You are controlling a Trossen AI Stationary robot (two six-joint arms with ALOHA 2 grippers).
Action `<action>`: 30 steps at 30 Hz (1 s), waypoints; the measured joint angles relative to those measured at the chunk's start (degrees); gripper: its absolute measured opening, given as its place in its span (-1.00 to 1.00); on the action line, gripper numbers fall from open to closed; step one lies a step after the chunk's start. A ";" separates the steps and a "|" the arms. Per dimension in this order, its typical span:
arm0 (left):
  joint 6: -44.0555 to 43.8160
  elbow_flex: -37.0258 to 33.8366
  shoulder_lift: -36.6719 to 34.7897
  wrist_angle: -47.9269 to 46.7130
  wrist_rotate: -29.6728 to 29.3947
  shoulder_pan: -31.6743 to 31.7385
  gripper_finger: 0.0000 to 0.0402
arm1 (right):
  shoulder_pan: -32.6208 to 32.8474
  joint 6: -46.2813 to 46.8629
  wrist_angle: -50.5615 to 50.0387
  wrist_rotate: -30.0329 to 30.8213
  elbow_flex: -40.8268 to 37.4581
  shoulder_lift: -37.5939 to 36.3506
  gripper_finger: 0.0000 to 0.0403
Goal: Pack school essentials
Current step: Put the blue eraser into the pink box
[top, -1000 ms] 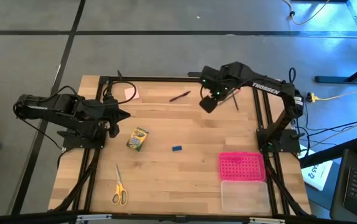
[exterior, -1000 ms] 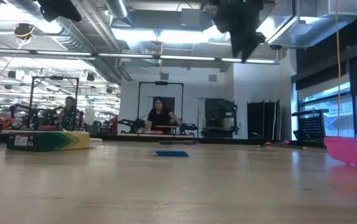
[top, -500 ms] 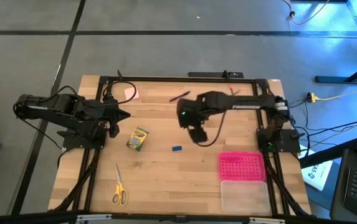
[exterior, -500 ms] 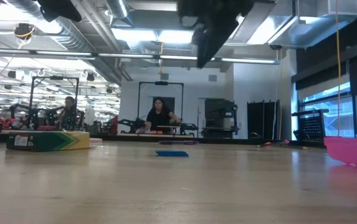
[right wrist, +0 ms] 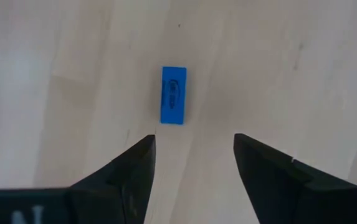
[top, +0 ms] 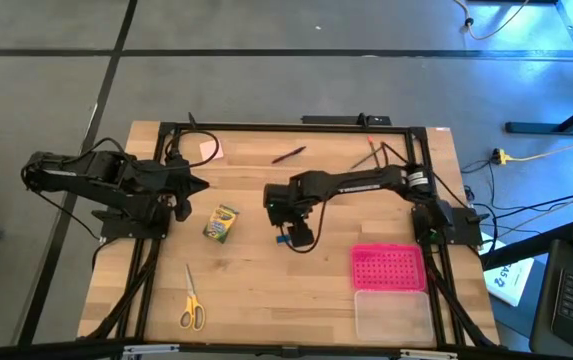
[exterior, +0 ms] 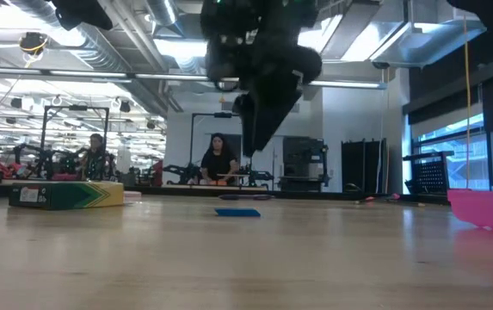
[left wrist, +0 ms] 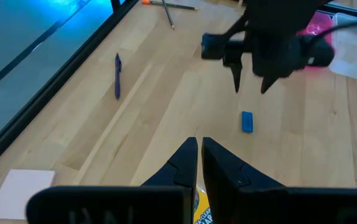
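Pale butcher-block boards made up the wooden table (top: 266, 290) in the high view, set on grey floor. From above, the right gripper (top: 288, 232) hung over the small blue rectangular eraser (top: 280, 239), the arm covering most of it so only a blue sliver showed. The left gripper (top: 198, 185) waited at the table's left side, near the green-yellow cardboard crayon box (top: 220, 223). Yellow-handled scissors (top: 191, 303), a dark red pen (top: 288, 155) and a pink sticky-note pad (top: 210, 150) lay well apart. The pink perforated lid (top: 388, 267) touched the clear rectangular case (top: 394, 316).

In the low view the right gripper's fingers pointed down above the eraser (exterior: 237, 212), apart from it; whether the fingers stood parted could not be made out. People sat far behind.

The left wrist view showed its own fingers (left wrist: 187, 165) pressed together, holding nothing; the crayon box was nearly hidden beneath them.

The right wrist view showed its fingers (right wrist: 134, 168) spread wide, the eraser lying flat just beyond the gap between them, untouched.
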 joint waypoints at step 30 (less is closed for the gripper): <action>0.46 0.02 0.04 -0.04 0.02 -0.02 -0.91 | 2.51 0.22 8.32 -1.99 0.04 7.98 0.08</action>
